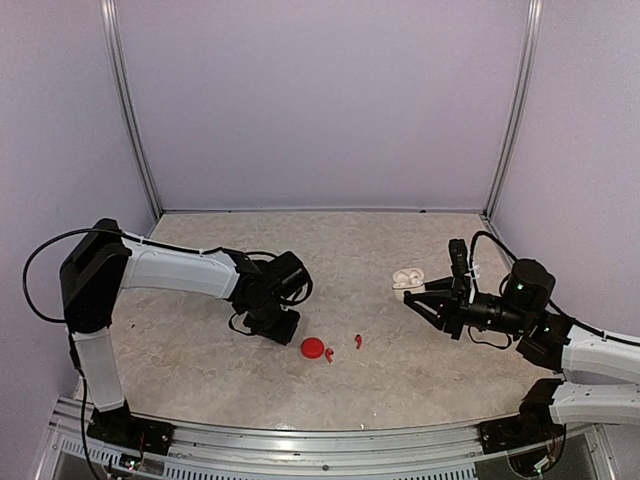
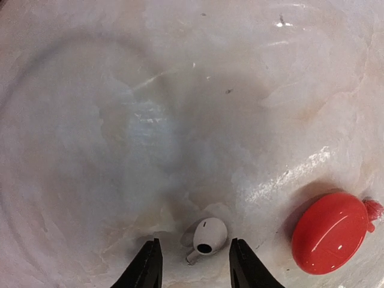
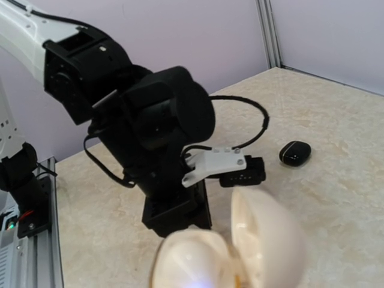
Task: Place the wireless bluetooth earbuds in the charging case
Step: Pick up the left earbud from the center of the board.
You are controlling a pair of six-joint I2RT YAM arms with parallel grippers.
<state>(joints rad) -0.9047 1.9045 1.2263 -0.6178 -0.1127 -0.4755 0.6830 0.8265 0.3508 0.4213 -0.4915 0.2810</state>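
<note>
A white earbud (image 2: 207,237) lies on the table between the tips of my left gripper (image 2: 195,263), which is open. Both black fingers (image 2: 147,267) stand clear of the bud. In the top view the left gripper (image 1: 272,325) points straight down at the table. The white charging case (image 3: 240,252) (image 1: 407,278), lid open, sits blurred and very close at the bottom of the right wrist view, where my right gripper (image 1: 418,298) is shut on it. The right fingers themselves are hidden. Two red earbuds (image 1: 357,341) lie loose mid-table.
A closed red case (image 2: 330,233) (image 1: 312,347) lies just right of the left gripper, with a red bud (image 1: 329,355) against it. A closed black case (image 3: 295,152) lies beyond the left arm (image 3: 156,132). Purple walls enclose the table (image 1: 400,380).
</note>
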